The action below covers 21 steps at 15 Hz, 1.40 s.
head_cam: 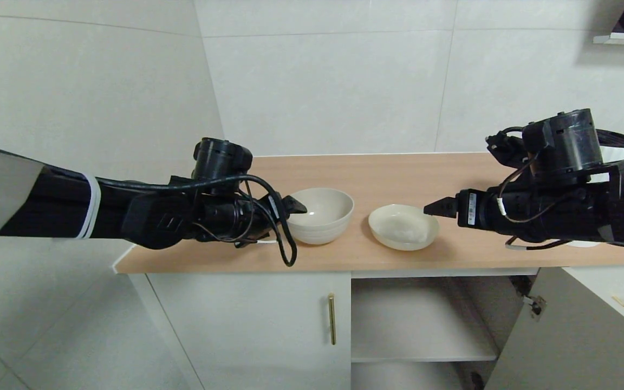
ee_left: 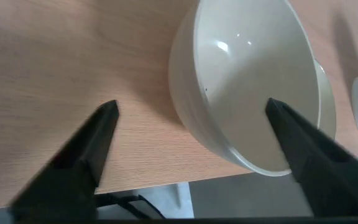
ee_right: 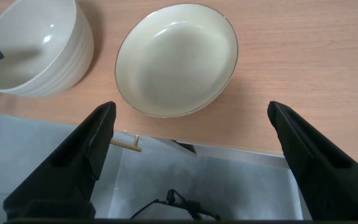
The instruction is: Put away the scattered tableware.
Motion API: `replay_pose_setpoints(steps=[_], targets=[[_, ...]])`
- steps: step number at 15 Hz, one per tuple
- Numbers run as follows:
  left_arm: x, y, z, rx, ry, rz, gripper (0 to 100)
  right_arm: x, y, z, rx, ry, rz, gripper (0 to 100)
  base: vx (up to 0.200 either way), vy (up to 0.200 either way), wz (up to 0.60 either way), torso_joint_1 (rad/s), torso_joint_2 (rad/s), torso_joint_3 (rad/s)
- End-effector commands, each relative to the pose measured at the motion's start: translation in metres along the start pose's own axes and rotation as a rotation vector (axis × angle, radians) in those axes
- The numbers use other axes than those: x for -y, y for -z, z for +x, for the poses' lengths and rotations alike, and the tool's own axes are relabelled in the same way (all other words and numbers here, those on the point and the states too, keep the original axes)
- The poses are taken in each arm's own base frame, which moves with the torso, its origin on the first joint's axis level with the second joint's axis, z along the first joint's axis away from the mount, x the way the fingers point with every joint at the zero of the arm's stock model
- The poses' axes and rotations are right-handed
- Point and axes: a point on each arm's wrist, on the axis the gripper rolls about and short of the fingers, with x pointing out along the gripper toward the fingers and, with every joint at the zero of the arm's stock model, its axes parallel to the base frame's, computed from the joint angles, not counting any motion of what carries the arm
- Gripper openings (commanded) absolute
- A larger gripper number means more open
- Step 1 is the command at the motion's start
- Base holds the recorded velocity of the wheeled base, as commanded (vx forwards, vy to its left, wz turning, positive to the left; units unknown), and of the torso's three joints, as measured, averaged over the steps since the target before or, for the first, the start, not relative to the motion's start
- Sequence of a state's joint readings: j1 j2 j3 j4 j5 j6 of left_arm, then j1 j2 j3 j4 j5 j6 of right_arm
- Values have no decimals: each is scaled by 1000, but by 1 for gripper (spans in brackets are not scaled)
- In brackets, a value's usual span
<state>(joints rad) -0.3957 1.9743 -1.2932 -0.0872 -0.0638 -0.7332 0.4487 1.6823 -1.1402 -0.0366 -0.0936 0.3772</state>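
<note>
In the head view, a cream deep bowl (head_cam: 321, 215) is sitting on the wooden countertop (head_cam: 377, 173), with a shallow bowl (head_cam: 403, 226) just beside it at its 3 o'clock. The left gripper (head_cam: 293, 208) is reaching in at the deep bowl's 9 o'clock rim, and the right gripper (head_cam: 434, 207) is pointing at the shallow bowl's 3 o'clock rim. At 6 o'clock below the counter, a cabinet (head_cam: 420, 319) is standing open beside a shut door (head_cam: 247, 325). In the left wrist view, the left gripper (ee_left: 191, 106) is gaping wide and gripping nothing. It is straddling the wall of the deep bowl (ee_left: 253, 81), one finger (ee_left: 294, 134) inside it and the other over bare countertop (ee_left: 55, 56). In the right wrist view, the right gripper (ee_right: 190, 109) is also spread wide and empty. It is hovering above the near edge of the shallow bowl (ee_right: 176, 59), while the deep bowl (ee_right: 36, 46) is sitting just beside that.
</note>
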Motion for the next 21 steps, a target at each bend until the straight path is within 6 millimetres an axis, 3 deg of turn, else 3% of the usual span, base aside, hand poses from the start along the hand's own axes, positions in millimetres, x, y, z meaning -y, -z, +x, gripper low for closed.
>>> replay_pose_setpoints(steps=[1,9,17,21], targets=[[0,0,0,0,1,0,0,0,0,-1,2,-2,0,100,0,0,0,0,0,0],[4,-3,-11,16,17,0,0,-1,-1,5,-2,2,3,100,0,0,0,0,0,0],[8,4,-63,-76,192,30,0,3,15,74,-27,234,29,100,0,0,0,0,0,0],[7,5,-62,-81,191,29,0,3,20,88,-9,241,46,100,0,0,0,0,0,0]])
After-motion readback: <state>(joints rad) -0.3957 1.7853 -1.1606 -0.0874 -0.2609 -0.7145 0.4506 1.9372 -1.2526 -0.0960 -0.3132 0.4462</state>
